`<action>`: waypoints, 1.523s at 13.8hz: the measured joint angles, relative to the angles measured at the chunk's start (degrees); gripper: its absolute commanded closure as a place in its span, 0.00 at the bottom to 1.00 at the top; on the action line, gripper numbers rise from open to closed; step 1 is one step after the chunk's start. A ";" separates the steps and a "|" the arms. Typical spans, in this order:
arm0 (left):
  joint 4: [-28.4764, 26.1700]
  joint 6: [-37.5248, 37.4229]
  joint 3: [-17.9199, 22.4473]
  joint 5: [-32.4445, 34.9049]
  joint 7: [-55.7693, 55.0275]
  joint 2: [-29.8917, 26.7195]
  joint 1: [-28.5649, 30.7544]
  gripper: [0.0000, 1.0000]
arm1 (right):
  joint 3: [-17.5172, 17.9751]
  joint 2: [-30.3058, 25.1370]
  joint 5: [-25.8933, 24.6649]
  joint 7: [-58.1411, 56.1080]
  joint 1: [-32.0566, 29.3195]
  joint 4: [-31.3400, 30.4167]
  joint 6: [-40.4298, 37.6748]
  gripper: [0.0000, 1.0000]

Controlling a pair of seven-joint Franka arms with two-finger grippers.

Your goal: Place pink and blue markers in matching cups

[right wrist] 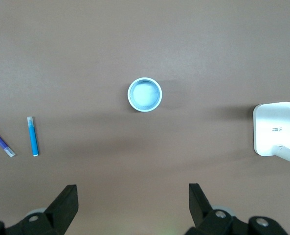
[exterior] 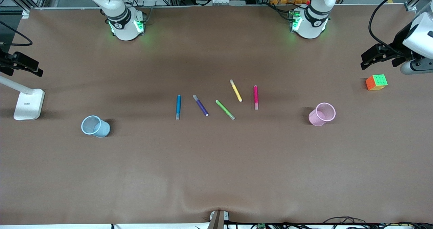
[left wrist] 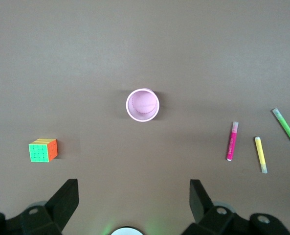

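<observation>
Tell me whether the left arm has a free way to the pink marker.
Probably yes. The pink marker lies flat with bare table around it, apart from the yellow marker; the open left pincer hangs over the pink cup beside it.

The right end effector (right wrist: 130, 196) hangs over the bench (right wrist: 208, 44), fingers (right wrist: 66, 200) spread wide with nothing between them. Under it stands the blue cup (right wrist: 145, 94) — upright, empty. The blue marker (right wrist: 33, 136) lies flat, well apart from the cup, the purple marker (right wrist: 0, 140) beside it. A white lamp base (right wrist: 274, 128) sits near the cup — apart from it.
</observation>
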 measured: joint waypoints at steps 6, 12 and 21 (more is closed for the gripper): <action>0.24 -1.03 0.00 0.00 0.01 0.24 0.00 0.00 | 0.00 0.39 0.00 0.00 -0.01 -0.01 -0.04 0.00; 0.57 -1.07 -0.12 -0.28 0.03 4.94 -0.21 0.00 | -0.02 0.76 0.00 0.00 -0.01 -0.03 -0.27 0.00; 0.83 -1.06 -0.50 -0.55 0.08 13.68 -4.73 0.00 | -0.24 0.70 -0.01 0.04 -1.04 0.94 -0.25 0.00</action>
